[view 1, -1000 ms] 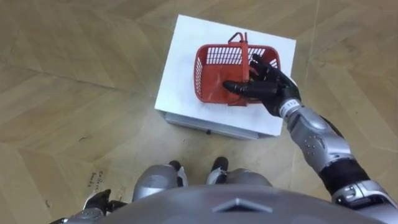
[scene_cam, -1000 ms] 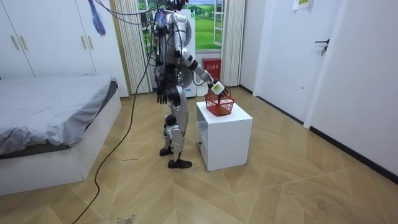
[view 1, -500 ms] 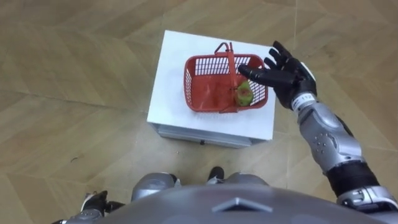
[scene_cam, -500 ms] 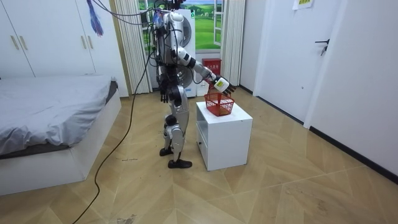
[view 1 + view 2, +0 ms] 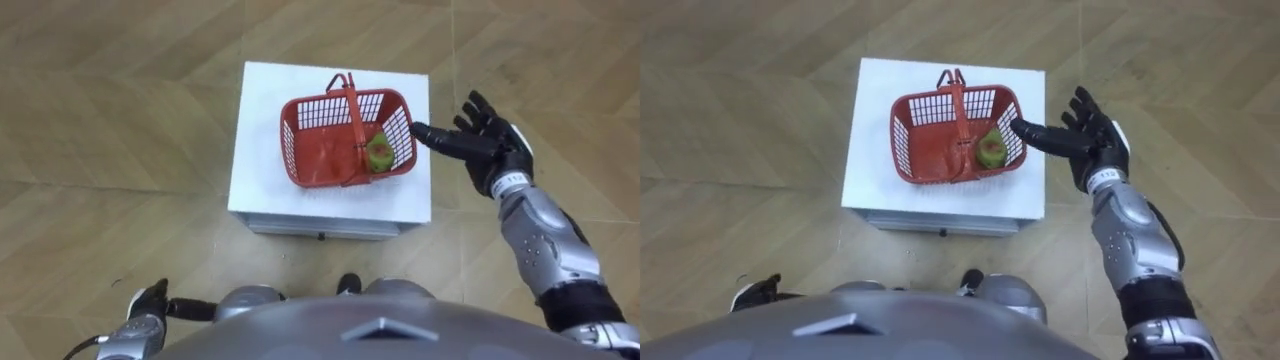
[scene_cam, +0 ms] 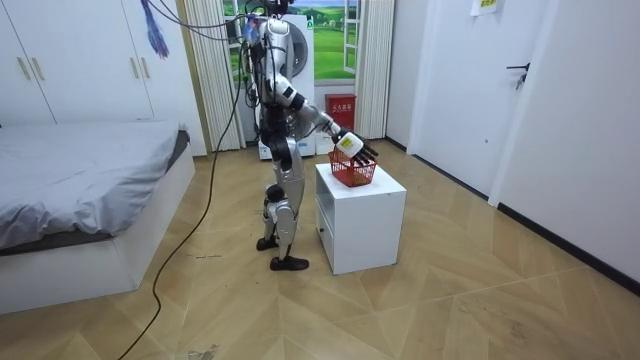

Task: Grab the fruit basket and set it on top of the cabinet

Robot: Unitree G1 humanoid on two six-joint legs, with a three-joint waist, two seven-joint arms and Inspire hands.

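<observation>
- My right hand [image 5: 480, 145] is open, fingers spread, holding nothing; it is the nearer hand.
- The red fruit basket [image 5: 292, 150] sits on the white cabinet [image 5: 258, 120] just to that hand's left, probably not touching it.
- The handle [image 5: 352, 110] stands upright and runs away from me, further left past a greenish fruit [image 5: 380, 152].
- Only the basket's right wall lies between.
- My left hand [image 5: 148, 305] hangs low, well apart; it is open and empty.
</observation>
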